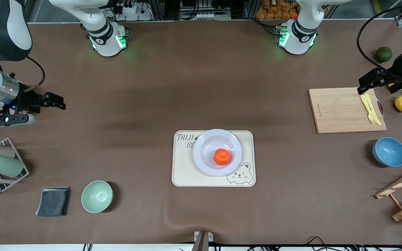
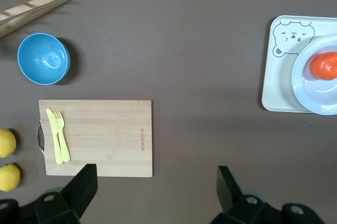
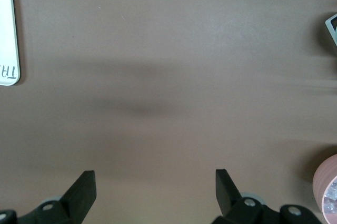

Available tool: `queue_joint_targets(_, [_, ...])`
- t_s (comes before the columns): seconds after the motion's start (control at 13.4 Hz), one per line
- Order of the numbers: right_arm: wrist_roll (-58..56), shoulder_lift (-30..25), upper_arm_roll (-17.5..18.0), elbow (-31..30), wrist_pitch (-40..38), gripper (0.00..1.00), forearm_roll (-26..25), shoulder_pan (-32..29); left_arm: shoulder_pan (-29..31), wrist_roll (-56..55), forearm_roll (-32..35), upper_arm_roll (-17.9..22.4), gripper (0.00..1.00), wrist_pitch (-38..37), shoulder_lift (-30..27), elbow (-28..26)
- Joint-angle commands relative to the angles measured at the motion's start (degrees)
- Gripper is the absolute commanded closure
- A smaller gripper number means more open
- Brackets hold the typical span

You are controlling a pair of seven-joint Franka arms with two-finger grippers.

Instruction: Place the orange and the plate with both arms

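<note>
At the table's middle, in the front view, the small round orange-red orange [image 1: 221,156] sits in the well of the glossy lavender-white round plate [image 1: 208,138], which rests on the cream rectangular bear-printed tray [image 1: 183,174]. The right gripper [image 1: 52,101] hangs over bare mat at its own end; the left gripper [image 1: 370,82] is over the pale wooden cutting board [image 1: 340,111]. In the left wrist view, the jaws are wide apart and empty. In the right wrist view, likewise. Risk seems slight: a careless pass could nudge the plate and roll the orange.
</note>
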Motion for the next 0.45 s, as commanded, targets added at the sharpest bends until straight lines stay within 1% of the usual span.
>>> queue_joint_targets(0.0, [-0.16, -3.42, -0.01, -4.77, 2.5, 0.0, -1.02, -0.32, 0.48, -0.55, -1.28, -0.17, 0.0, -0.36, 0.69, 1.5])
queue_joint_targets(0.07, [-0.24, -3.61, -0.01, -4.88, 3.38, 0.0, -1.02, -0.32, 0.48, -0.55, -1.28, -0.17, 0.0, -0.36, 0.69, 1.5])
queue_joint_targets(0.22, [-0.77, -1.86, -0.19, -0.16, 2.6, 0.0, -1.19, -0.93, 0.48, -0.55, -1.28, -0.17, 0.0, -0.36, 0.69, 1.5])
queue_joint_targets(0.37, [-1.3, -1.33, -0.19, 2.23, 2.68, 0.0, -1.37, -1.64, 0.48, -0.46, -1.28, -0.17, 0.0, -0.36, 0.69, 1.42])
